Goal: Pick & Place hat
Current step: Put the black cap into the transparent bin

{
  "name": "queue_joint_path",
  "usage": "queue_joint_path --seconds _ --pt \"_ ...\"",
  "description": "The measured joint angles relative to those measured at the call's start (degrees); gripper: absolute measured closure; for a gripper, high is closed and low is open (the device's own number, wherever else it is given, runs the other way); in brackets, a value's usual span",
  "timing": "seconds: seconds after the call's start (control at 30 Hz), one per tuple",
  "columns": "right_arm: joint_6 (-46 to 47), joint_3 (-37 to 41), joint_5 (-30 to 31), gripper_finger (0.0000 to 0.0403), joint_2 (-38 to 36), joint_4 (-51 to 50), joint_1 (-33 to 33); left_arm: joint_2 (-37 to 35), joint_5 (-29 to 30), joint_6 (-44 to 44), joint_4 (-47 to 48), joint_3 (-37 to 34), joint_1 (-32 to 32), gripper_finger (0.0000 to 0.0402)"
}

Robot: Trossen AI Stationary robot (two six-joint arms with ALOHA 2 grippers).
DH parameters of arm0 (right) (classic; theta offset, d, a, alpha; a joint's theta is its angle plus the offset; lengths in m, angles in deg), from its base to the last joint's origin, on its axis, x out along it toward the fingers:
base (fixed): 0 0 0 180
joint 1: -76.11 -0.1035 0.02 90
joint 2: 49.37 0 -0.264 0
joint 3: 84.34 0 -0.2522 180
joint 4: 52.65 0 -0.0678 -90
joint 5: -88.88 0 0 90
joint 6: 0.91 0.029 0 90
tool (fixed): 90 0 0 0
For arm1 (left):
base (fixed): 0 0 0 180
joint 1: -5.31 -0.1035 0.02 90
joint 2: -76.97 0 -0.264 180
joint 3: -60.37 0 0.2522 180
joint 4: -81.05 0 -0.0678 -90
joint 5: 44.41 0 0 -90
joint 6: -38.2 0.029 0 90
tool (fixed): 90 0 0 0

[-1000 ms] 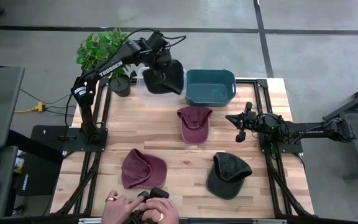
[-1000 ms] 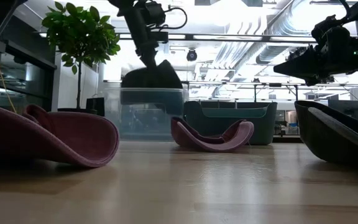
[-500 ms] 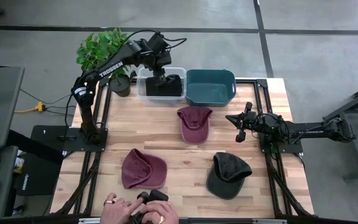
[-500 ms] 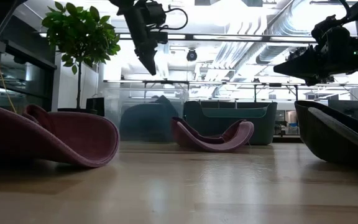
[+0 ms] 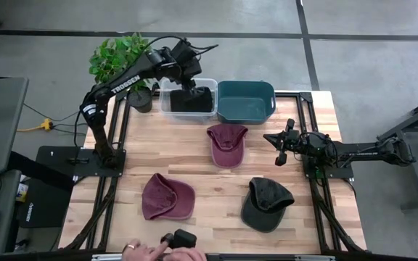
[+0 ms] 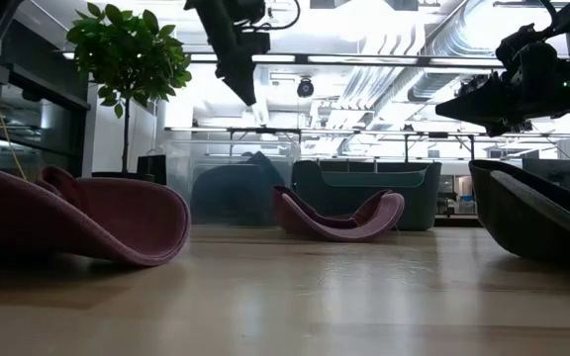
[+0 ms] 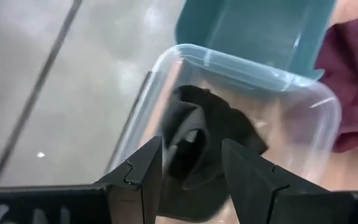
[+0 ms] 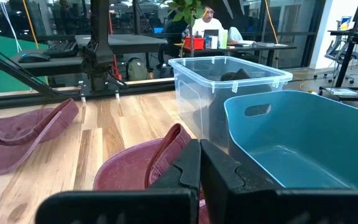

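Hats lay spread over the wooden table (image 5: 216, 181) from above: a maroon cap (image 5: 167, 197) near the front, a second maroon cap (image 5: 226, 143) mid-table, a dark cap (image 5: 266, 204) toward the right. The black hat (image 5: 193, 100) sat inside the clear bin (image 5: 167, 98) at the far edge, just beside the teal bin (image 5: 245, 101); by my reckoning it had been dropped there as its sorting place. The left gripper (image 5: 186, 72) hung over that bin, holding nothing. The right gripper (image 5: 280, 148) waited well above the table at the right side, near the middle cap. A person's hand (image 5: 167, 253) rested on a dark device at the front edge. A potted plant (image 5: 122, 58) stood off the far left corner.

Level with the boards, the near maroon cap (image 6: 77, 222) bulked large, the middle one (image 6: 339, 216) sat before the bins, and the left arm's gripper (image 6: 240, 59) hung high above the clear tub; pipework and ceiling lights filled the room behind.

Past the left wrist, the fingers (image 7: 138, 180) stood spread apart, with the black hat (image 7: 207, 134) crumpled below in the tub.

Past the right wrist, the fingers (image 8: 188, 171) were pressed together on nothing; beyond the bins a person sat at a desk
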Motion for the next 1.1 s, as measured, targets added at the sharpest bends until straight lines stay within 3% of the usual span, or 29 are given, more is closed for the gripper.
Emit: queue_joint_path --seconds 0.2,0.4,0.7,0.83,1.1 --pt "0.0 0.0 0.01 0.0402 -0.02 0.01 -0.02 -1.68 -0.4 -14.67 0.87 0.07 3.33 0.0254" --pt "0.0 0.0 -0.01 0.0402 -0.02 0.01 -0.02 -2.71 -4.6 -23.36 3.94 0.05 7.32 0.0254" --pt "0.0 0.0 -0.01 0.0402 0.0 -0.01 -0.02 -3.17 -6.1 -41.21 7.29 0.0 14.69 0.0254" --pt "-0.26 0.0 -0.01 0.0402 -0.02 -0.01 -0.02 -3.21 -9.65 -44.52 9.21 0.0 18.23 0.0254" --pt "-0.28 0.0 -0.01 0.0402 -0.02 0.01 -0.02 -6.7 -9.92 -45.2 7.76 -3.33 25.75 0.0254"
